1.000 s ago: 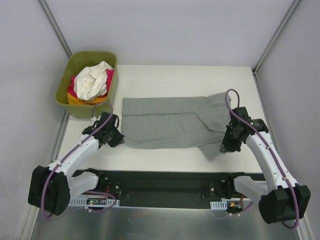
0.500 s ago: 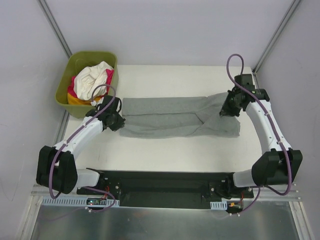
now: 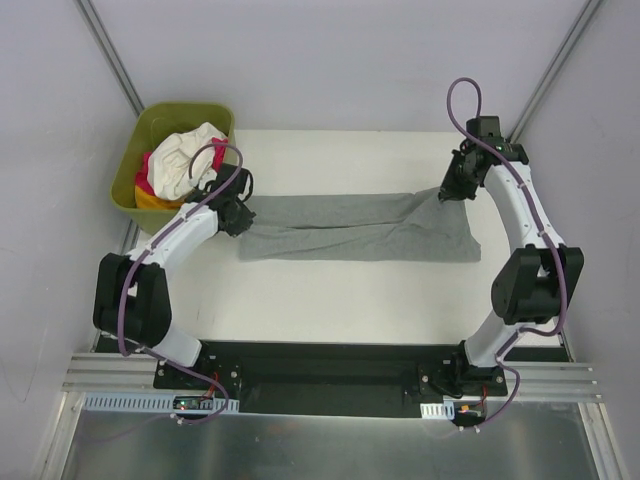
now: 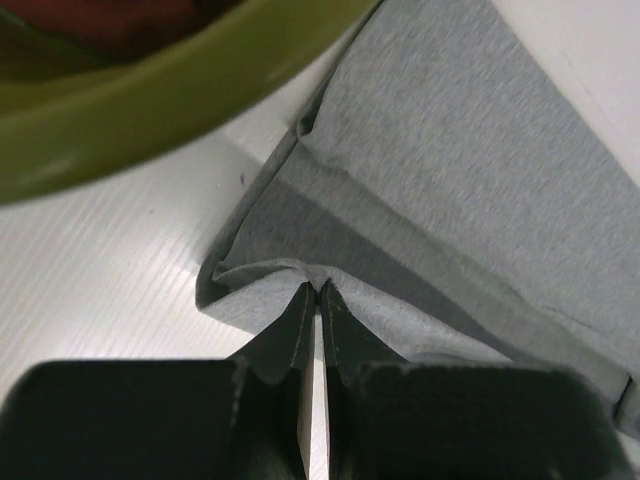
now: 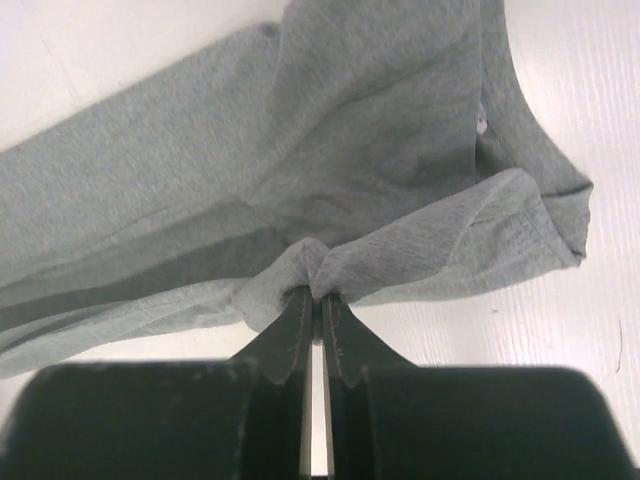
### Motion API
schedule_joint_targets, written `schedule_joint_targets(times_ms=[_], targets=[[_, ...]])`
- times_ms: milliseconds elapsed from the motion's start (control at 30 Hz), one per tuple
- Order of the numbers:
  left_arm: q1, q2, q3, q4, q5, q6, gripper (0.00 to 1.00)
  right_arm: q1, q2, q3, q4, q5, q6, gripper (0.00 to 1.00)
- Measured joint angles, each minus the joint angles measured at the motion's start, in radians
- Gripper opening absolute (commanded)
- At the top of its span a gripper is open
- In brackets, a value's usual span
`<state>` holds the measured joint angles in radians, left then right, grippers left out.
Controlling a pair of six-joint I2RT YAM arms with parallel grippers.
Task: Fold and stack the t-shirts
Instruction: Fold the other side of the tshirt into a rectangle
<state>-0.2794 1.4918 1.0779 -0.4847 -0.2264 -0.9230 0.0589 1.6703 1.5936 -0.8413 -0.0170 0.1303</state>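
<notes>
A heather grey t-shirt (image 3: 355,227) lies folded lengthwise in a long band across the white table. My left gripper (image 3: 238,215) is shut on its left edge; the left wrist view shows the jaws pinching a fold of grey cloth (image 4: 420,180) at the fingertips (image 4: 318,290). My right gripper (image 3: 447,193) is shut on the shirt's far right corner; the right wrist view shows bunched grey cloth (image 5: 380,170) pinched between the tips (image 5: 318,293). White, pink and orange-yellow t-shirts (image 3: 185,160) lie crumpled in the tub.
The olive-green tub (image 3: 130,195) stands at the table's far left, close to my left gripper; its rim shows in the left wrist view (image 4: 150,100). White walls enclose the table. A black rail (image 3: 320,365) runs along the near edge.
Both grippers have carried the near edge of the grey shirt away from me, over onto its far half. The shirt is now a narrower band.
</notes>
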Motion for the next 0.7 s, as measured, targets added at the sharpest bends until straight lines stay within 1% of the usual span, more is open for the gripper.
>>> schedule_joint_targets(times_ms=[233,267,300,333,367,400,467,500,567,600,667,700], targets=[[0.000,0.122,0.099,0.001,-0.022,0.014,0.01,-0.003,0.142,0.130,0.018,0.010,-0.017,0.06],[0.000,0.136,0.108,0.001,-0.022,0.016,0.11,-0.003,0.175,0.159,0.017,0.013,-0.021,0.07],[0.000,0.149,0.116,0.001,-0.022,0.018,0.19,-0.003,0.212,0.192,0.019,0.017,-0.024,0.08],[0.000,0.161,0.125,0.000,-0.021,0.021,0.29,-0.003,0.252,0.225,0.026,0.021,-0.027,0.12],[0.000,0.173,0.134,0.000,-0.021,0.025,0.37,-0.003,0.282,0.248,0.029,0.024,-0.027,0.15],[0.000,0.182,0.144,-0.001,-0.020,0.027,0.50,-0.003,0.325,0.285,0.022,0.027,-0.028,0.27],[-0.001,0.192,0.162,0.000,-0.017,0.034,0.64,-0.004,0.409,0.362,0.022,0.027,-0.027,0.44],[-0.002,0.193,0.171,0.000,-0.010,0.032,0.75,-0.004,0.447,0.397,0.021,0.023,-0.028,0.69],[-0.001,0.193,0.185,0.000,-0.010,0.037,0.83,-0.005,0.505,0.449,0.020,0.008,-0.034,0.88],[-0.001,0.192,0.193,0.002,-0.009,0.040,0.89,-0.005,0.519,0.459,0.023,0.002,-0.032,0.99],[-0.004,0.190,0.200,0.003,-0.008,0.048,0.95,-0.005,0.525,0.460,0.016,-0.012,-0.039,1.00],[-0.010,0.188,0.201,0.003,-0.009,0.051,0.97,-0.005,0.522,0.459,0.018,-0.018,-0.042,1.00]])
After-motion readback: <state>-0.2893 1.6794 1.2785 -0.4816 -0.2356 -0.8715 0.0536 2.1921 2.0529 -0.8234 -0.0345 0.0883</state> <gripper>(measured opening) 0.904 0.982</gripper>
